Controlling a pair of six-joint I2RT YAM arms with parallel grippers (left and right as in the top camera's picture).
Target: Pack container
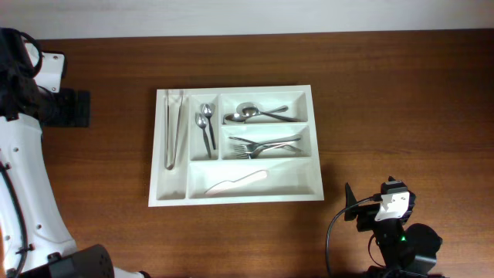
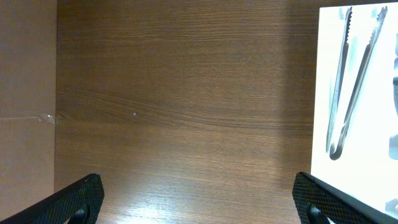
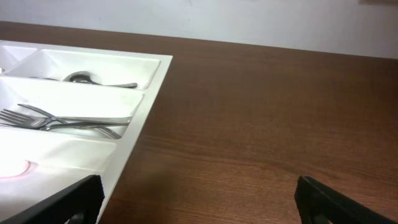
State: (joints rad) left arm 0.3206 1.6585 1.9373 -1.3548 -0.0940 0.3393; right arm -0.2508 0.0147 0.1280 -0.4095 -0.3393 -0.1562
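Observation:
The white cutlery tray (image 1: 233,92) lies in the middle of the wooden table. It holds metal tongs (image 1: 174,128) in the left narrow slot, small spoons (image 1: 206,126) beside them, large spoons (image 1: 258,113), forks (image 1: 266,145) and a white utensil (image 1: 235,183). My left gripper (image 1: 76,108) is open and empty over bare table left of the tray; the left wrist view (image 2: 199,208) shows the tray edge (image 2: 323,93) and the tongs (image 2: 351,81). My right gripper (image 1: 356,211) is open and empty by the tray's front right corner (image 3: 146,118), also seen in the right wrist view (image 3: 199,202).
The table's far edge meets a pale wall (image 3: 249,22). In the left wrist view a lighter brown strip (image 2: 28,112) runs along the table's left side. The right arm's gripper and wrist are at the front right, the left arm's white links (image 1: 23,154) at the left.

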